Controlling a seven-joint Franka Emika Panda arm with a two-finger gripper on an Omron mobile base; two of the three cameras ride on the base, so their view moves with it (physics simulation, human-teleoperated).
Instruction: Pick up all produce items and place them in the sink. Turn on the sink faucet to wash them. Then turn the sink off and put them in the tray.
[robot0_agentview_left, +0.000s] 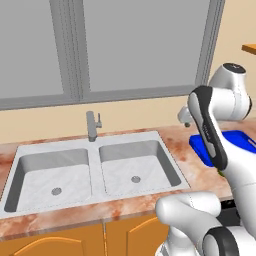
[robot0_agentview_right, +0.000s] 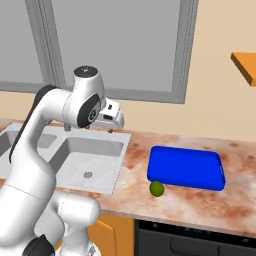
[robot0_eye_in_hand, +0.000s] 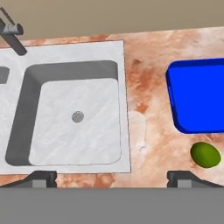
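My white arm (robot0_agentview_right: 35, 150) rises from its base, bends at a dark-jointed elbow and reaches forward at about chest height. My gripper (robot0_agentview_right: 111, 120) hangs from the wrist pointing downward, its two dark fingertips (robot0_eye_in_hand: 41, 178) spread wide apart with nothing between them.

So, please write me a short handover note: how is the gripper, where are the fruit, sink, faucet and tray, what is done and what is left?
Gripper: open, empty, high above the counter between sink and tray.
Lime: on the counter, at the front edge of the blue tray, right of the sink.
Faucet: behind the divider between the bowls; no water visible.
Done: nothing yet; both bowls hold no fruit.
Left: pick up the lime, put it in the sink, water on, water off, move the lime to the tray.
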